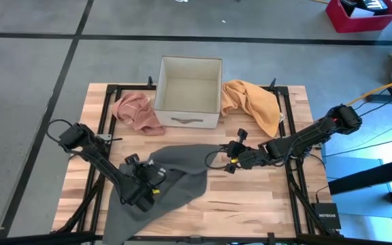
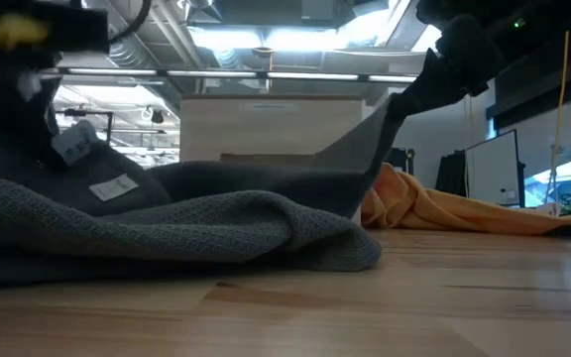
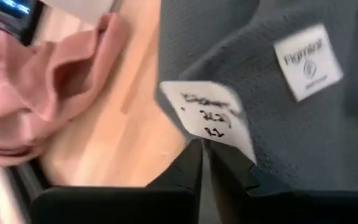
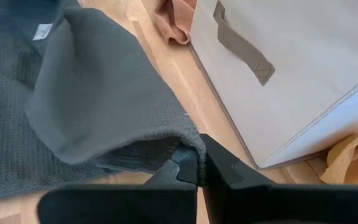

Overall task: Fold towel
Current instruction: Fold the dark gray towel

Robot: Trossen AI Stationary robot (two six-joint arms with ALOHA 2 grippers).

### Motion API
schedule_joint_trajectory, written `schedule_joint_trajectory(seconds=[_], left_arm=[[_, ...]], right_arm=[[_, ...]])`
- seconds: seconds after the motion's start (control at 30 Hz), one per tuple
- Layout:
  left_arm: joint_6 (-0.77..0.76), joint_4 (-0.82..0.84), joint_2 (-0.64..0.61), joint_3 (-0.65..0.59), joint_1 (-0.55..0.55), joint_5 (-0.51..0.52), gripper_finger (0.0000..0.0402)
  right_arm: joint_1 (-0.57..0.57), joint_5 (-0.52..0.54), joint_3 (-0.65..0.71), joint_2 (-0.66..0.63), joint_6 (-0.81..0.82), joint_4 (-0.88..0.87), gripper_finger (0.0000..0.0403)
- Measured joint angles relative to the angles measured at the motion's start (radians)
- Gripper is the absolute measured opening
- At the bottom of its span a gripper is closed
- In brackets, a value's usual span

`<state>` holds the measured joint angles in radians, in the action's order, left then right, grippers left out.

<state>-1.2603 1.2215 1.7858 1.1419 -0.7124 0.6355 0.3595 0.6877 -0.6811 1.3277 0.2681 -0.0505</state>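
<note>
A dark grey towel (image 1: 175, 178) lies crumpled on the wooden table's near middle; its near-left part hangs over the front edge. My left gripper (image 1: 147, 178) is over the towel's left part, by a white handwritten label (image 3: 210, 115). My right gripper (image 1: 224, 156) is shut on the towel's right corner, raised a little above the table. In the low view the towel (image 2: 216, 223) rises in a sheet to my right gripper (image 2: 419, 94). My left gripper is at the towel's edge beside the white label (image 3: 194, 134); whether it has cloth between its two fingers, one layer or several, I cannot tell. The cloth around it rests bunched on the table. My right gripper pinches the towel's hemmed corner (image 4: 188, 142) between its two fingers, coming from the table's right side. The corner is lifted clear. The cloth slopes down from it, slack, to the rest of the towel on the table (image 4: 17, 143).
An open beige box (image 1: 189, 92) with a strap handle (image 4: 244, 46) stands at the far middle. A pink cloth (image 1: 136, 112) lies to its left and an orange cloth (image 1: 254, 102) to its right. Bare wood (image 1: 250, 197) lies at the near right.
</note>
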Motion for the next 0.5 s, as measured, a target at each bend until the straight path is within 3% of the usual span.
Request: schedule_joint_trajectory(seconds=[0.3, 0.5], left_arm=[[-0.016, -0.086, -0.277, 0.002, -0.004, -0.002, 0.0141], [0.059, -0.268, -0.380, -0.010, -0.004, -0.003, 0.0169]], right_arm=[[0.000, 0.000, 0.000, 0.000, 0.000, -0.001, 0.0007], [0.000, 0.000, 0.000, 0.000, -0.001, -0.003, 0.0007]])
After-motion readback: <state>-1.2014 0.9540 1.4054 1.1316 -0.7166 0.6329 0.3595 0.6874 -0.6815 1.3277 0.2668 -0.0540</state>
